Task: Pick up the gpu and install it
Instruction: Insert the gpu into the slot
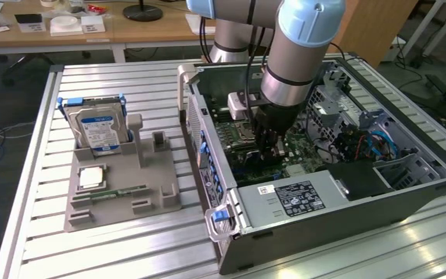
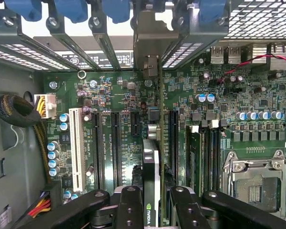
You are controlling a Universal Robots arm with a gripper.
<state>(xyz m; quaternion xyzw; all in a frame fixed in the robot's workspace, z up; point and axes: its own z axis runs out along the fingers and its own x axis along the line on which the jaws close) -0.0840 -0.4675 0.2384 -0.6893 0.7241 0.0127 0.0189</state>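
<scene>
The gpu [image 2: 151, 181] stands on edge between the two fingers of the claw [image 2: 152, 210], which is pinched onto the card's upper edge. In the wrist view it runs as a thin line away from the fingers towards the pale metal bracket [image 2: 151, 38] at its far end. It is held edge-down like this, I judge, so that its lower edge can meet a long black slot [image 2: 173, 143] on the green motherboard [image 2: 124, 100], and so that the bracket lines up with the row of slotted openings in the back wall of the case. Whether the card is already seated in a slot or hangs just above the board I cannot tell.

In the exterior view the claw [image 1: 272, 152] reaches straight down into the open computer case [image 1: 409, 186], which lies on its side with the board facing up, giving the arm a clear vertical approach. The white slot [image 2: 76, 148] and other black slots lie beside the card, unfilled.

Well apart, towards the exterior view's left, a grey holder [image 1: 118, 192] on the slatted metal counter [image 1: 53, 244] keeps the other parts ready: a hard drive [image 1: 99, 131] standing upright in its cradle, a processor chip [image 1: 91, 176] lying flat, and a green memory stick [image 1: 111, 193] in its groove.
</scene>
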